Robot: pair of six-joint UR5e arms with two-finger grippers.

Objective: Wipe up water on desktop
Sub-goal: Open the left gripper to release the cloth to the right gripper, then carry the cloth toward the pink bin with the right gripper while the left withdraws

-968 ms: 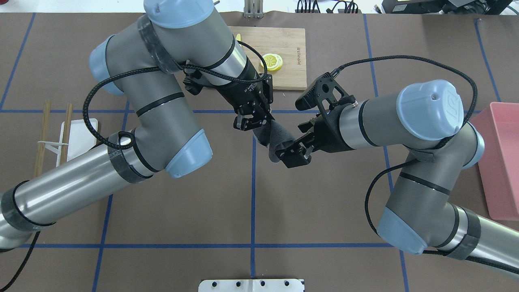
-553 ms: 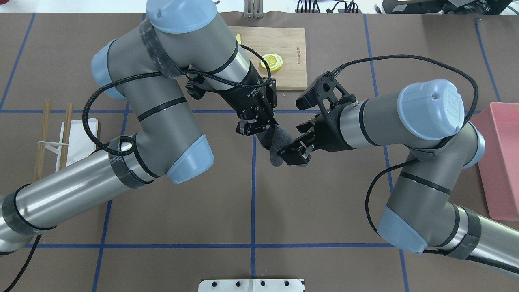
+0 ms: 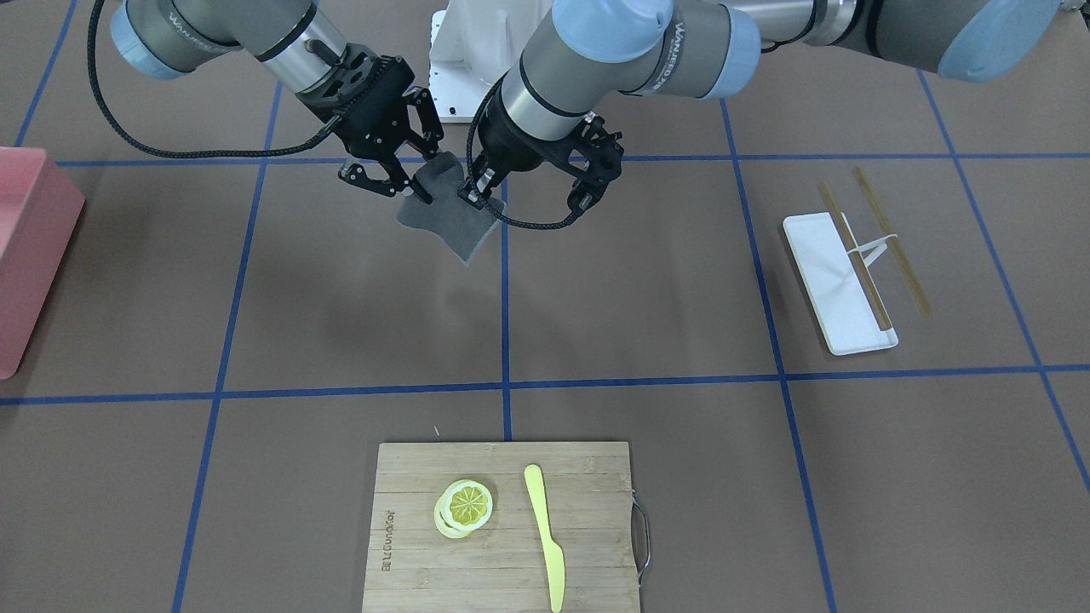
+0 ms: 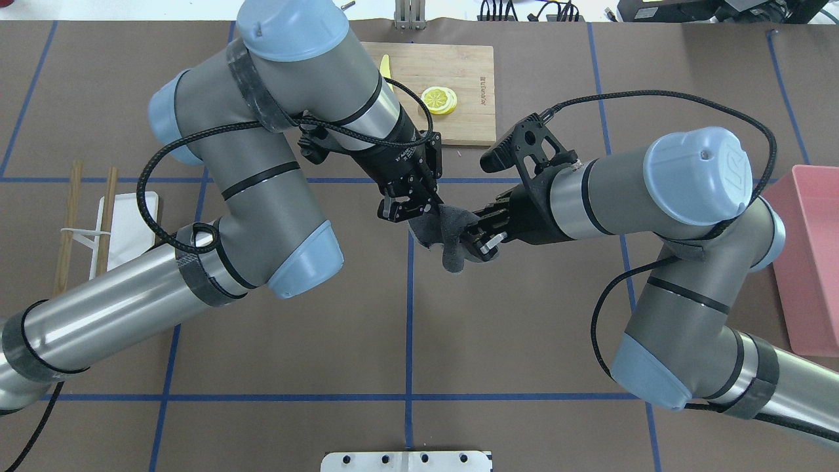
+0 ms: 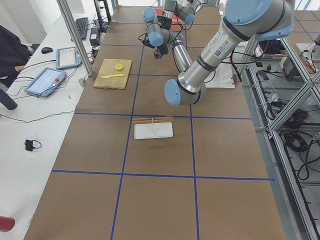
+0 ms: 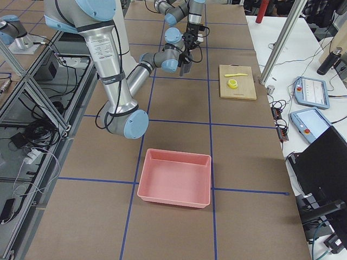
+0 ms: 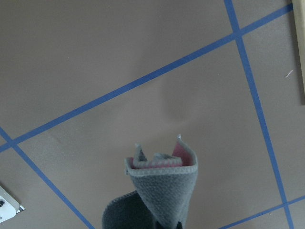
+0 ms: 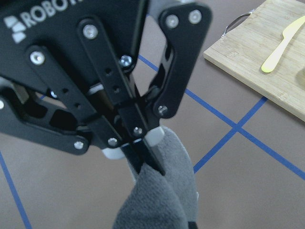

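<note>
A grey cloth (image 4: 449, 233) with a pink inner side hangs above the brown, blue-taped desktop (image 4: 524, 328) near the middle grid line. My left gripper (image 4: 426, 208) is shut on its upper edge. My right gripper (image 4: 468, 237) is closing on the other edge, but only the left one holds it so far. From the front, the cloth (image 3: 451, 217) droops between the right gripper (image 3: 420, 191) and the left gripper (image 3: 474, 194). The left wrist view shows the folded cloth (image 7: 167, 186) over the desktop. The right wrist view shows the left gripper (image 8: 147, 162) pinching the cloth (image 8: 162, 200). I cannot make out any water.
A bamboo cutting board (image 4: 468, 124) with lemon slices (image 4: 439, 99) and a yellow knife (image 3: 545, 536) lies on the far side. A white tray (image 4: 128, 223) and chopsticks (image 4: 67, 223) lie at the left. A pink bin (image 4: 813, 262) stands at the right edge.
My right gripper barely moved and its fingers began closing from open. The left gripper kept its hold and barely shifted.
</note>
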